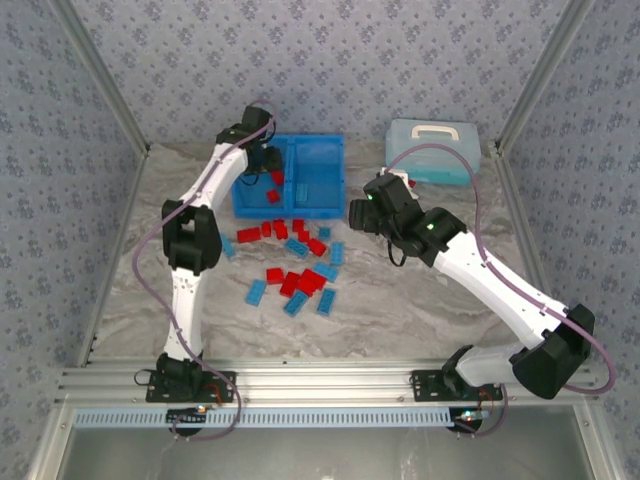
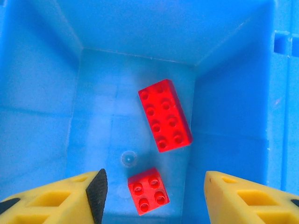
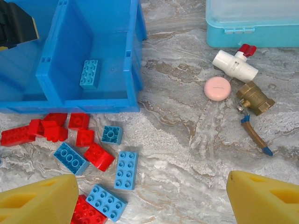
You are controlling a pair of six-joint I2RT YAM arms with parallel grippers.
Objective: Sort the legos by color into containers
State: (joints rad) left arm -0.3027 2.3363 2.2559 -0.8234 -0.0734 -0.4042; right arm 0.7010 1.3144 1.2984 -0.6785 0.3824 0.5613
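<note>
Left wrist view shows you the left jaws spread with nothing between them, over the left compartment point(image 2: 42, 116) of the blue bin point(image 3: 93, 105), with a long red brick point(image 2: 165, 115) and a short red brick point(image 2: 148, 191) below them. Your right jaws stand wide and empty above the counter point(image 3: 187, 154). Loose red and light blue legos point(image 3: 126, 170) lie by the bin's front wall, and one light blue brick point(image 3: 88, 73) is inside the right compartment point(image 3: 112, 51).
</note>
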